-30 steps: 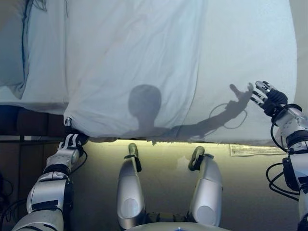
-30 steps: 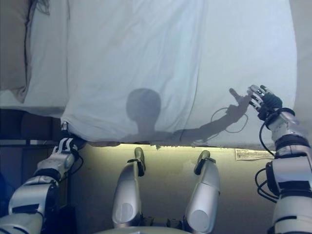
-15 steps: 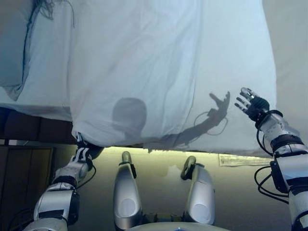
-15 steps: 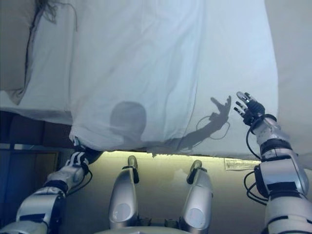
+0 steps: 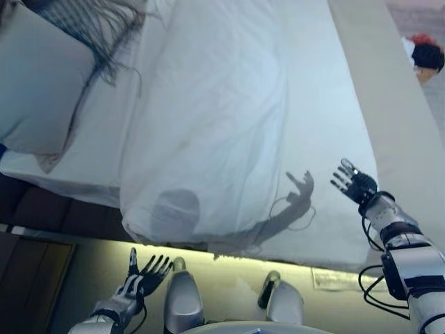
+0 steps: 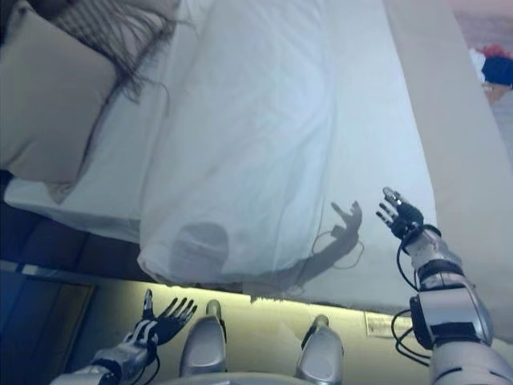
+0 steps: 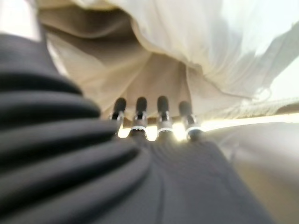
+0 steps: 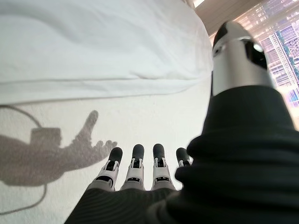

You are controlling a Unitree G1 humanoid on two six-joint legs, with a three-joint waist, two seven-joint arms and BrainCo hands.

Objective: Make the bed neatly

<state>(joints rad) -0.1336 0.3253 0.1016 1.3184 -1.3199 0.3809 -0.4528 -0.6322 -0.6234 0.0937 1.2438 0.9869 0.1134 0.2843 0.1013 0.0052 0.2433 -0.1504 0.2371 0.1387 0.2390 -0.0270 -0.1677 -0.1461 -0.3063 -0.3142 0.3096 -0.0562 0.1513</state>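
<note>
Now both hands are free: the left hand (image 5: 144, 274) hangs low at the near edge with its fingers splayed and nothing between them, just below the draped hem, while the right hand (image 5: 354, 186) hovers relaxed and empty over the bed's right side, casting its shadow on the cloth. Neither one is touching fabric, which reads as a let-go-and-check posture. Outward from them, the white duvet (image 5: 229, 125) lies spread along the bed (image 5: 351, 104), its near edge folding over the mattress side and hanging above the left hand. It sits skewed toward the left, leaving a strip of bare sheet along the right, probably why the right hand waits there. At the far left a pillow (image 5: 42, 83) rests against the head end, uncovered by the duvet.
</note>
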